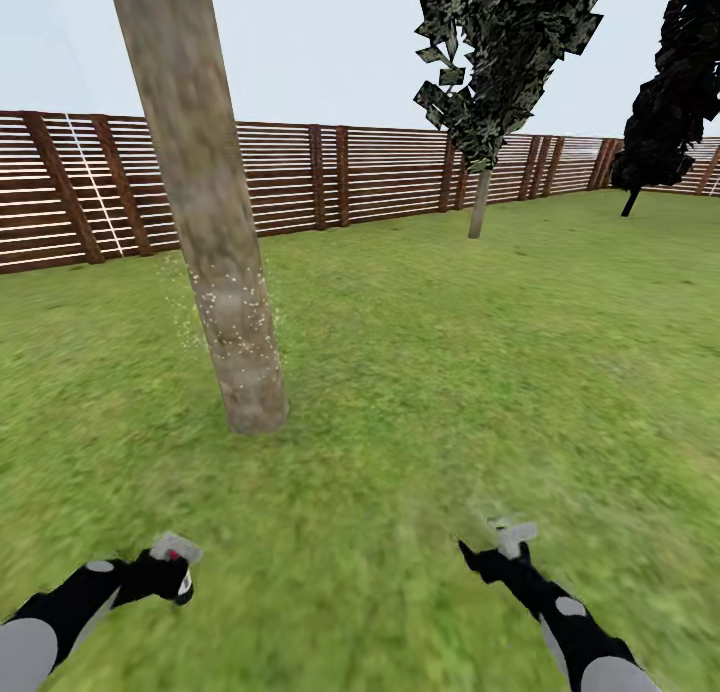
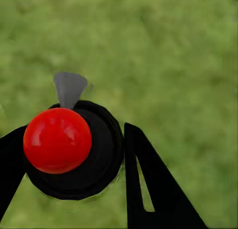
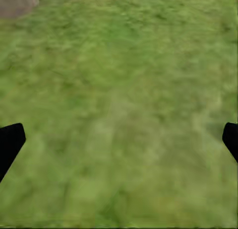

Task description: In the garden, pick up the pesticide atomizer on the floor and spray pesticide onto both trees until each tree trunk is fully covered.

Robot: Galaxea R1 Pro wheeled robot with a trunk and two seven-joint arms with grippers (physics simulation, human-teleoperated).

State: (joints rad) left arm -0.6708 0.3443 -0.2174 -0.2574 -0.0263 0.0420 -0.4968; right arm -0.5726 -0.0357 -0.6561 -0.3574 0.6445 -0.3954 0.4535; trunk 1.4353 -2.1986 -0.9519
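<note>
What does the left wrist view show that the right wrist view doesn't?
Left wrist view alone: the atomizer, red cap on a black body with a grey nozzle, held between the left gripper jaws. Right wrist view alone: the right gripper jaws wide apart with nothing between, and the tree trunk base at one corner. Both: green lawn beneath.

A green lawn (image 1: 450, 372) carries 1 near tree trunk (image 1: 215, 242) and 2 farther trees (image 1: 480, 202).
</note>
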